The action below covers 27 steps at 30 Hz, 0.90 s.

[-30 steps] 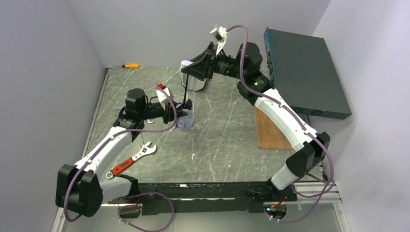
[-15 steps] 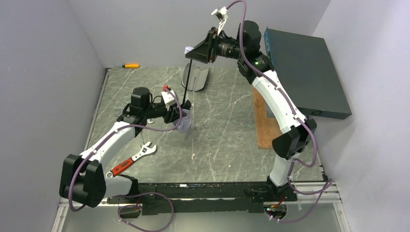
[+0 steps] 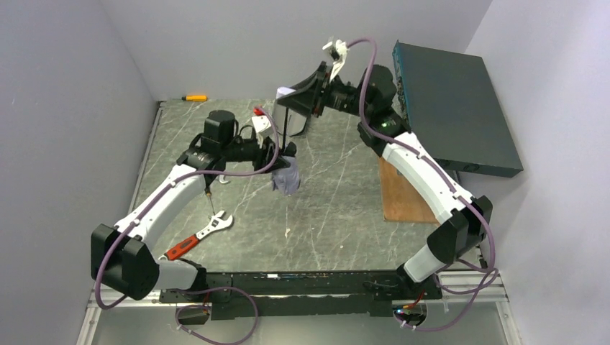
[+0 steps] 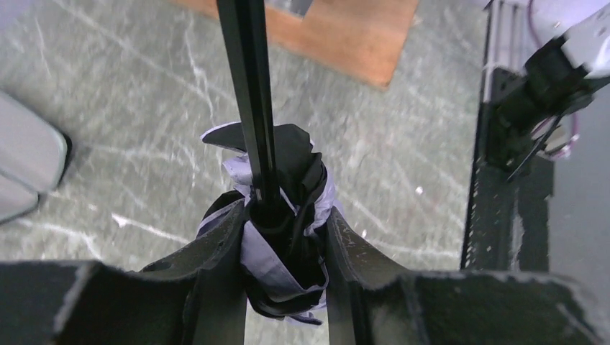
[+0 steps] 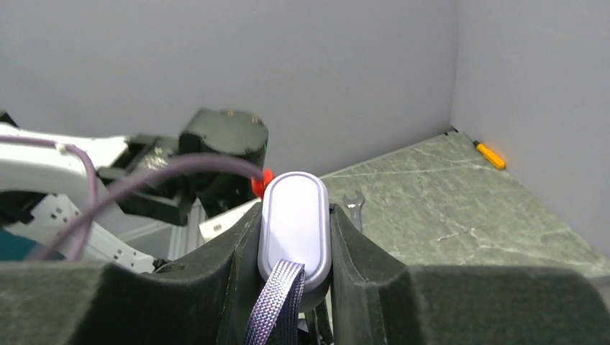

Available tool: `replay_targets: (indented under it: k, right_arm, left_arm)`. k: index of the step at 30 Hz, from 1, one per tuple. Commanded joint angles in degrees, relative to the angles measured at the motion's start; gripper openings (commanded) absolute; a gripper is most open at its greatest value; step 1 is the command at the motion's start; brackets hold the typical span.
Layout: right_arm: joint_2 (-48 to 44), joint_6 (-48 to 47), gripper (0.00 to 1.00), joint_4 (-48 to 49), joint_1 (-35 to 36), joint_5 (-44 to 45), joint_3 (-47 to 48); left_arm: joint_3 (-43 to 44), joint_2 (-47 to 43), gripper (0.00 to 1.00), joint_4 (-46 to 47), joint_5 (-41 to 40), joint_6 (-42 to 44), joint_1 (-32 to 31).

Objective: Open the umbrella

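The umbrella is held between my two grippers above the table. Its folded canopy (image 3: 286,177), black and pale purple, hangs as a crumpled bundle. My left gripper (image 3: 279,154) is shut on the top of this bundle, and in the left wrist view (image 4: 284,230) the canopy (image 4: 291,162) is squeezed between the fingers. The thin black shaft (image 3: 286,128) runs up from it, also seen in the left wrist view (image 4: 248,86). My right gripper (image 3: 293,97) is shut on the pale handle (image 5: 295,237), whose purple strap (image 5: 273,305) hangs toward the camera.
A large dark teal box (image 3: 453,108) leans at the right wall. A wooden board (image 3: 403,194) lies under it. A red-handled adjustable wrench (image 3: 198,237) lies at the front left. A yellow screwdriver (image 3: 194,97) lies at the back left. A grey sleeve (image 3: 299,121) lies behind the umbrella.
My right gripper lifted the handle high, then came back down. My left gripper moved right and toward the back with the canopy bundle, which now hangs above the table.
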Motion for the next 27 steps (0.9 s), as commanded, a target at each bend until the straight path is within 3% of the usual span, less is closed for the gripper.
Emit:
replay_targets:
  k: [1,8,15,20,25,27]
  right_arm:
    - [-2.69,-5.58,0.0,1.66,4.05,-1.41,-8.18]
    - [-4.15,-8.54,0.0,-0.8,4.05,-1.02,-16.09]
    - [-2.4,-5.19,0.0,0.72,3.15,-0.3,-8.33]
    - [2.17,1.24,0.0,3.63,-0.49,1.13,10.0]
    - [12.05,10.27,0.0,3.69,-6.17,4.37,40.14]
    - [13.89,11.88,0.0,4.13,-7.88,5.51,46.77]
  left_arm:
    - [9.28,-2.93,0.0,8.71,0.45,-8.07,-1.15]
    - [10.64,-6.19,0.0,15.72,0.18,-9.79,-1.01]
    - [3.88,-5.97,0.0,11.22,-1.22,-3.0,-1.05]
    - [-8.35,-4.4,0.0,7.64,-0.56,1.92,-1.33]
    - [-18.62,-1.63,0.0,3.08,-1.42,7.02,-2.51]
    - [-20.74,-0.32,0.0,1.56,-0.88,7.12,-2.61]
